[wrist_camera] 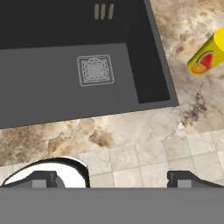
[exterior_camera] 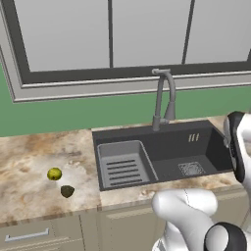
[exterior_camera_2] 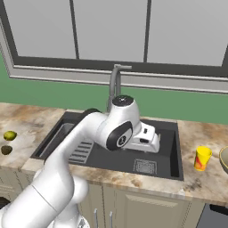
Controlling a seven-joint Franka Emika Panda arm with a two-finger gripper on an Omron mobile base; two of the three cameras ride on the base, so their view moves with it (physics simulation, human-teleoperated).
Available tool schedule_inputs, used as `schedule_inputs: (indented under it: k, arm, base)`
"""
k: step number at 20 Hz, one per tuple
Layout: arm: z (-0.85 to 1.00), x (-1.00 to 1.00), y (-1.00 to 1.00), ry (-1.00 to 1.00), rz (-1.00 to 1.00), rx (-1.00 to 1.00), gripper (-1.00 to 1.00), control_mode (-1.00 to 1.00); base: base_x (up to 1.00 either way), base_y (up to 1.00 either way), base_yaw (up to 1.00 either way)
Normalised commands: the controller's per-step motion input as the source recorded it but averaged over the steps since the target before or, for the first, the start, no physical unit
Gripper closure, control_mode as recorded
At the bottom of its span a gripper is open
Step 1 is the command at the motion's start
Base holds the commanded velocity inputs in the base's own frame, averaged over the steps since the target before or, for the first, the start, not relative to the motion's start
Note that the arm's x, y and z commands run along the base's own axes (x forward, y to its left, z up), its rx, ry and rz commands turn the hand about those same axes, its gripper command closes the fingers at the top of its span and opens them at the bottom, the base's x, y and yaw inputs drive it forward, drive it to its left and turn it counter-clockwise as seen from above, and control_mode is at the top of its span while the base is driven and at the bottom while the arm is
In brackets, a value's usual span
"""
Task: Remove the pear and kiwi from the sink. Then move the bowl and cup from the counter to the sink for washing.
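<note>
The pear (exterior_camera: 54, 173) (exterior_camera_2: 10, 135) and the darker kiwi (exterior_camera: 67, 191) (exterior_camera_2: 6, 150) lie close together on the counter (exterior_camera: 29, 157), left of the sink (exterior_camera: 162, 142) (exterior_camera_2: 111, 165) (wrist_camera: 43, 74). Right of the sink stands the yellow cup (exterior_camera_2: 202, 158) (wrist_camera: 208, 54) with a fruit picture, and the bowl (exterior_camera_2: 224, 159) is cut off by the right edge beside it. My gripper (wrist_camera: 116, 179) is open and holds nothing. It hangs above the right half of the basin near its front rim, and its fingertips (wrist_camera: 43, 179) stand wide apart. No fruit shows in the basin.
A ribbed grey tray insert (exterior_camera: 122, 164) (exterior_camera_2: 82, 151) fills the sink's left part, and a drain grate (wrist_camera: 95, 70) sits at the right. The gooseneck faucet (exterior_camera: 164, 98) (exterior_camera_2: 116, 84) rises behind the basin. My own arm (exterior_camera_2: 89, 133) arches over the sink. A window runs above.
</note>
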Motion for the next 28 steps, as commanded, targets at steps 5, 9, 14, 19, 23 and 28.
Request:
schedule_inputs:
  k: [5, 9, 14, 19, 23, 28]
  arm:
    - [0.08, 0.07, -0.43, 0.01, 0.02, 0.00, -1.00, -1.00]
    - [0.00, 0.00, -0.31, -0.02, 0.00, 0.00, -1.00, -1.00]
    - [0.00, 0.01, -0.27, -0.01, 0.07, 0.00, -1.00, -1.00]
    - [0.00, 0.01, -0.10, 0.00, 0.02, 0.00, -1.00, -1.00]
    - [0.00, 0.14, -0.13, 0.00, 0.00, 0.00, -1.00, -1.00]
    - [0.00, 0.24, -0.10, 0.00, 0.00, 0.00, -1.00, -1.00]
  base:
    - [0.00, 0.00, 0.00]
    - [0.00, 0.00, 0.00]
    - [0.00, 0.00, 0.00]
    - [0.00, 0.00, 0.00]
    - [0.00, 0.00, 0.00]
    - [0.00, 0.00, 0.00]
